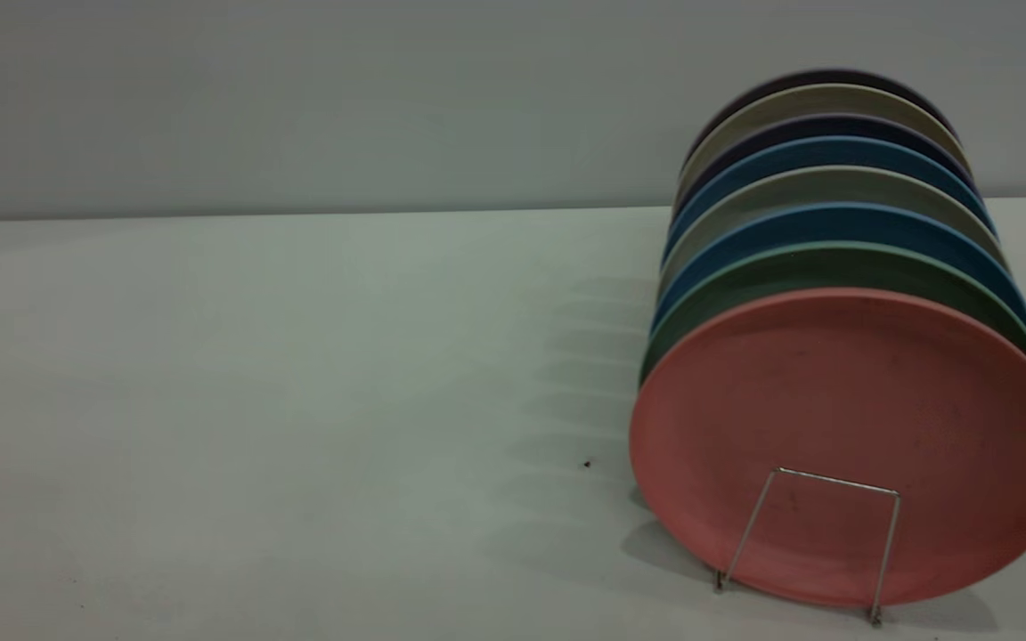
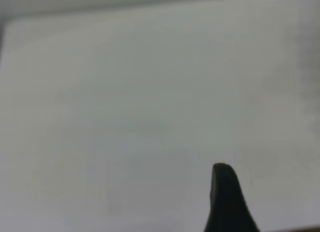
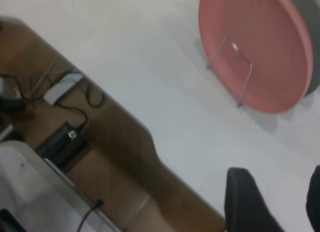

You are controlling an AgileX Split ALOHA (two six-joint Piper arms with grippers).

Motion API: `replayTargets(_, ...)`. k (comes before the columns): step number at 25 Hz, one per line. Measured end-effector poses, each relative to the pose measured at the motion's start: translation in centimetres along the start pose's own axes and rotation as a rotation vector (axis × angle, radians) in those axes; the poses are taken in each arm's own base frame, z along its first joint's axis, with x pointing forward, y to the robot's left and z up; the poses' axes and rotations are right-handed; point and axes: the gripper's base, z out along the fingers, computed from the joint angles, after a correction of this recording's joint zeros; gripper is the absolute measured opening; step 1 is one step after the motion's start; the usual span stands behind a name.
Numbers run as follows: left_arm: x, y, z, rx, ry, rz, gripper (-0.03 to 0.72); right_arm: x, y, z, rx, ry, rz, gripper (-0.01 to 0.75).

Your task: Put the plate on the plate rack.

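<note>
One pink plate [image 1: 851, 418] is standing foremost in the plate rack [image 1: 820, 543], fronting seven others. The right gripper [image 3: 285, 202], fingers spread and empty, is hovering well apart from it; the left gripper [image 2: 227, 202] is showing one finger only, but it is open and empty.

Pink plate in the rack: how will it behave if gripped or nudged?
The pink plate looks rigid, so it probably won't flex. Its matte face may grip fairly well. Standing on edge behind one low rack loop, it could tip or roll if nudged.
</note>
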Motion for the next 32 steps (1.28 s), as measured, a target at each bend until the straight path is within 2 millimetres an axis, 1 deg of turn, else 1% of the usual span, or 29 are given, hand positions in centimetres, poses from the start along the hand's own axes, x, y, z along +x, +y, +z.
replayTargets(4,3.4,-0.1,1.6,0.004,0.030,0.001,0.487,1.3,-0.1,1.0,0.014,0.004,-0.006,0.316)
replayTargets(8,5.4,-0.2,2.0,0.003,0.019,0.014,0.487,2.0,-0.1,1.3,0.015,-0.015,-0.006,0.316)
replayTargets(12,6.8,-0.2,2.4,0.002,-0.002,0.028,0.487,2.5,-0.1,1.4,0.017,-0.039,-0.006,0.316)
replayTargets(15,7.4,-0.2,3.1,0.002,-0.004,0.029,0.487,2.7,-0.1,1.3,0.018,-0.067,-0.006,0.316)
replayTargets(22,9.0,-0.1,5.6,0.008,0.094,0.046,0.487,2.8,-0.1,1.4,0.019,-0.068,-0.007,0.315)
replayTargets(32,9.1,-0.1,5.7,0.009,0.097,0.049,0.487,2.8,-0.1,1.4,0.019,-0.068,-0.007,0.315)
